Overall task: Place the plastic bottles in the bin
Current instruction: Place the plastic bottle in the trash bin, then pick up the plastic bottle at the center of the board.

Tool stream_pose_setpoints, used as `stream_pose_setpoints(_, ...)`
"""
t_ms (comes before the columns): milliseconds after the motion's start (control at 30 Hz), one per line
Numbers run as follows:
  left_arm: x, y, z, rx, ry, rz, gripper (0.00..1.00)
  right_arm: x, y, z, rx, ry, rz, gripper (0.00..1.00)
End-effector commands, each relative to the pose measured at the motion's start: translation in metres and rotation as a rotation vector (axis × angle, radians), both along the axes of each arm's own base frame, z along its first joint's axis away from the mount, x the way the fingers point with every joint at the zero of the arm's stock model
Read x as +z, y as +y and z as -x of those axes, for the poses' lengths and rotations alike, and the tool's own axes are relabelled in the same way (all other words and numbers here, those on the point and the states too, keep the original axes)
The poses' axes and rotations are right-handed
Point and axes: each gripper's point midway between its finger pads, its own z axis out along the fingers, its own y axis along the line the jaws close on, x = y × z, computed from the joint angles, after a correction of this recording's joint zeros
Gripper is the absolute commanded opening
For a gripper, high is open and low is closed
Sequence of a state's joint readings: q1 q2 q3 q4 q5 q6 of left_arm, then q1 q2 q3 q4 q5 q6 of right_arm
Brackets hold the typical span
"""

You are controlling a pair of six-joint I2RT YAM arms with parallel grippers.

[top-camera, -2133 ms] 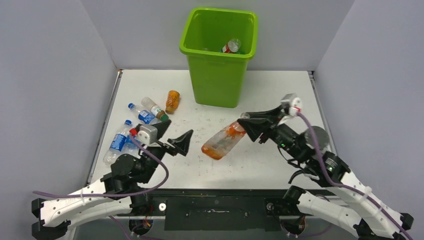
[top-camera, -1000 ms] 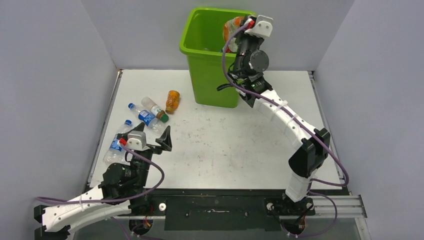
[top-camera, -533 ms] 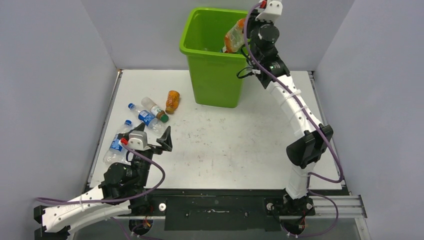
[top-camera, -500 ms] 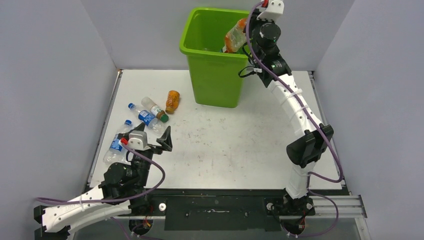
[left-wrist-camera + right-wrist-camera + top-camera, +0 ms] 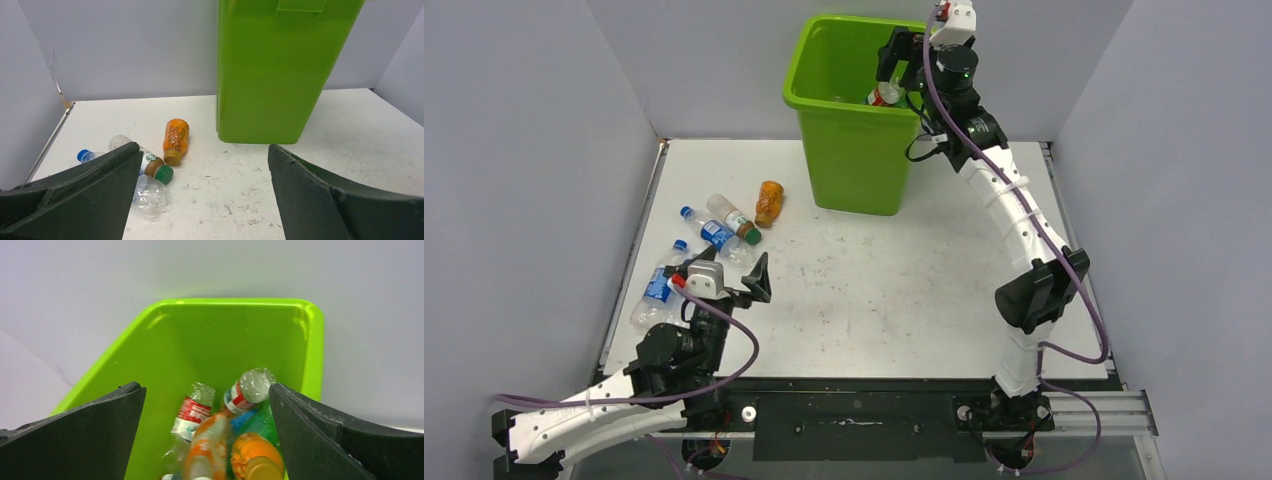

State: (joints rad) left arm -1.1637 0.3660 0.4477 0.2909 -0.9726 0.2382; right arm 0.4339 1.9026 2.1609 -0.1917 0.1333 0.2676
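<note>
The lime-green bin point(image 5: 859, 130) stands at the back of the table. My right gripper point(image 5: 902, 60) hangs open over its mouth with nothing between its fingers. In the right wrist view, a crushed orange-labelled bottle point(image 5: 207, 450) shows blurred below the right gripper point(image 5: 204, 387), inside the bin point(image 5: 312, 340), among red-labelled clear bottles point(image 5: 192, 412) and an orange one point(image 5: 255, 455). On the table's left lie an orange bottle point(image 5: 768, 202), a green-capped bottle point(image 5: 732, 217) and blue-labelled bottles point(image 5: 709, 230). My left gripper point(image 5: 734, 283) is open and empty just in front of them.
In the left wrist view the bin's wall point(image 5: 280, 70) rises ahead right, with the orange bottle point(image 5: 175, 139), the green-capped bottle point(image 5: 150, 165) and a crushed clear bottle point(image 5: 147, 195) ahead left of the left gripper point(image 5: 204, 149). Grey walls enclose the table.
My right gripper has opened above the bin and let go of the orange-labelled bottle, which now drops inside. The left arm has moved a little left and down.
</note>
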Motion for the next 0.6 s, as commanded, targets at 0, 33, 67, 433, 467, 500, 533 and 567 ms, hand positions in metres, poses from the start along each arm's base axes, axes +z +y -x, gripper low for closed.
stream_pose_setpoints(0, 0.013, 0.004, 0.000, 0.010, -0.012, 0.047, 0.96, 0.119, 0.012, 0.076, 0.151, -0.249, -0.149, 1.00)
stream_pose_setpoints(33, 0.013, 0.004, -0.001, 0.015, -0.010, 0.046, 0.96, 0.127, 0.018, 0.089, 0.170, -0.261, -0.144, 1.00)
stream_pose_setpoints(67, 0.012, 0.004, -0.001, 0.018, -0.008, 0.043, 0.96, 0.134, 0.024, 0.103, 0.189, -0.268, -0.137, 1.00)
stream_pose_setpoints(433, 0.008, 0.027, -0.004, 0.158, 0.092, -0.009, 0.96, -0.016, 0.063, 0.228, 0.511, -0.051, -0.282, 1.00)
stream_pose_setpoints(467, 0.006, 0.030, -0.005, 0.202, 0.119, -0.041, 0.96, -0.039, 0.065, 0.232, 0.517, -0.010, -0.273, 1.00)
stream_pose_setpoints(500, 0.004, 0.033, -0.006, 0.238, 0.142, -0.068, 0.96, -0.061, 0.066, 0.236, 0.517, 0.031, -0.260, 1.00)
stream_pose_setpoints(533, 0.001, 0.033, -0.008, 0.255, 0.161, -0.093, 0.96, -0.083, 0.066, 0.237, 0.511, 0.074, -0.248, 1.00)
stream_pose_setpoints(567, -0.002, 0.033, -0.010, 0.263, 0.181, -0.109, 0.96, -0.105, 0.067, 0.239, 0.508, 0.120, -0.235, 1.00)
